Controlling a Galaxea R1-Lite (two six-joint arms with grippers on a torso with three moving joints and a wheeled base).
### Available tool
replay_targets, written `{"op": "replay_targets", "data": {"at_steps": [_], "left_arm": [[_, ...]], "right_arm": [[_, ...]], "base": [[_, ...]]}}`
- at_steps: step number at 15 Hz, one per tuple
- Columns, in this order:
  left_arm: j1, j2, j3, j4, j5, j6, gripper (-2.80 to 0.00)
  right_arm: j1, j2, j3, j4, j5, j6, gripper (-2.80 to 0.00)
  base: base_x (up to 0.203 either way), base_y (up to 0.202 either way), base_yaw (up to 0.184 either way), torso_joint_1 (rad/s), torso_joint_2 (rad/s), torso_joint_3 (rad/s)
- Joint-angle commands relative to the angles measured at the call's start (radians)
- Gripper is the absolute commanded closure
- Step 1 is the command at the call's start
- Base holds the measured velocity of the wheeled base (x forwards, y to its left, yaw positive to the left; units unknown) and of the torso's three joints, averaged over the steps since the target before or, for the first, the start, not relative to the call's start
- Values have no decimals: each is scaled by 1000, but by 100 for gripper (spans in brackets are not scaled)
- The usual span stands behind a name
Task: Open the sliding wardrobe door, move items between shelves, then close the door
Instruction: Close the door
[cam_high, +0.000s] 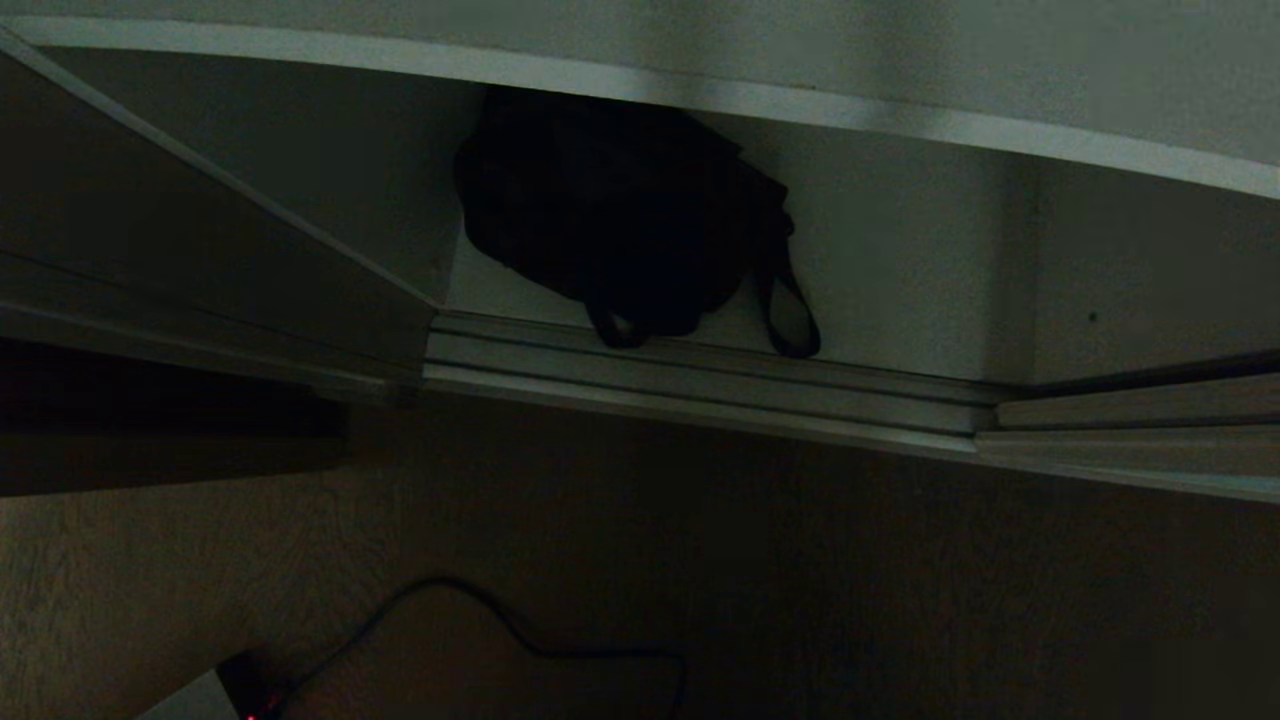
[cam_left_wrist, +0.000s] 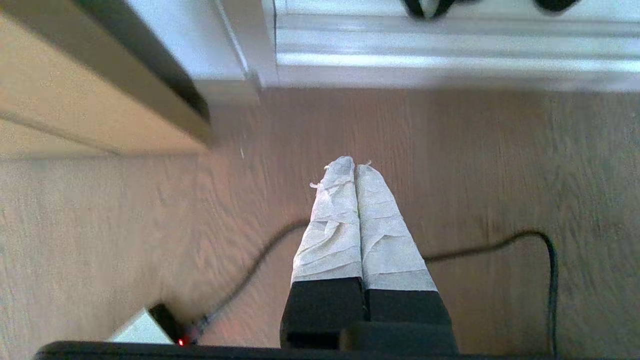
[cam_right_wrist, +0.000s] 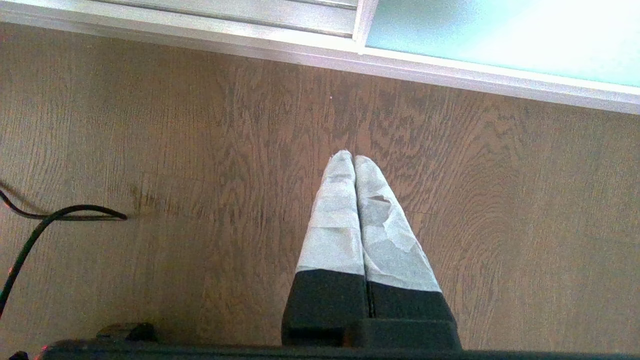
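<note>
Brown wood-grain floor (cam_left_wrist: 475, 150) under both arms. Soft black fabric bag (cam_high: 610, 210) on pale lower shelf (cam_high: 900, 290), ahead of left gripper (cam_left_wrist: 355, 167); right gripper (cam_right_wrist: 354, 159) alongside; fingers clenched, empty, on both.

Head camera looks steeply down at the track (cam_high: 700, 385) and floor (cam_high: 700, 560); both wrist cameras face the floor beyond their hands, sharing that track.

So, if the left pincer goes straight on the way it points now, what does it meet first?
Probably the wooden floor. The shut left pincer points down and forward over it, toward the wardrobe's bottom track. The black cable lies behind its tips. Depth is unclear.
</note>
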Motion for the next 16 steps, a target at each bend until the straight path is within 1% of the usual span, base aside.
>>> {"op": "replay_targets", "data": {"at_steps": [1, 2, 3, 4, 5, 6, 7, 8, 9, 11, 14, 16], "left_arm": [[0, 4, 9, 15, 14, -7, 0], [1, 4, 11, 21, 74, -7, 0], [1, 4, 12, 38, 158, 0, 0], [1, 5, 9, 111, 201, 1, 0], [0, 5, 10, 174, 180, -5, 0], [0, 4, 9, 185, 166, -5, 0], [0, 7, 9, 191, 170, 8, 0], [0, 5, 9, 191, 168, 35, 0], [0, 5, 10, 187, 156, 46, 0], [0, 4, 10, 188, 161, 30, 0], [0, 5, 10, 186, 179, -21, 0], [0, 5, 9, 183, 180, -23, 0]], "right_arm": [[0, -2, 0, 0, 0, 0, 0], [0, -3, 0, 0, 0, 0, 0], [-1, -2, 0, 0, 0, 0, 0], [-1, -2, 0, 0, 0, 0, 0], [-1, -2, 0, 0, 0, 0, 0], [-1, -2, 0, 0, 0, 0, 0], [-1, -2, 0, 0, 0, 0, 0], [-1, -2, 0, 0, 0, 0, 0], [-1, -2, 0, 0, 0, 0, 0], [0, -2, 0, 0, 0, 0, 0], [-1, -2, 0, 0, 0, 0, 0], [0, -2, 0, 0, 0, 0, 0]], "base": [[0, 0, 0, 0, 0, 0], [0, 0, 0, 0, 0, 0], [0, 0, 0, 0, 0, 0], [0, 0, 0, 0, 0, 0], [0, 0, 0, 0, 0, 0], [0, 0, 0, 0, 0, 0], [0, 0, 0, 0, 0, 0], [0, 0, 0, 0, 0, 0], [0, 0, 0, 0, 0, 0], [0, 0, 0, 0, 0, 0], [0, 0, 0, 0, 0, 0], [0, 0, 0, 0, 0, 0]]}}
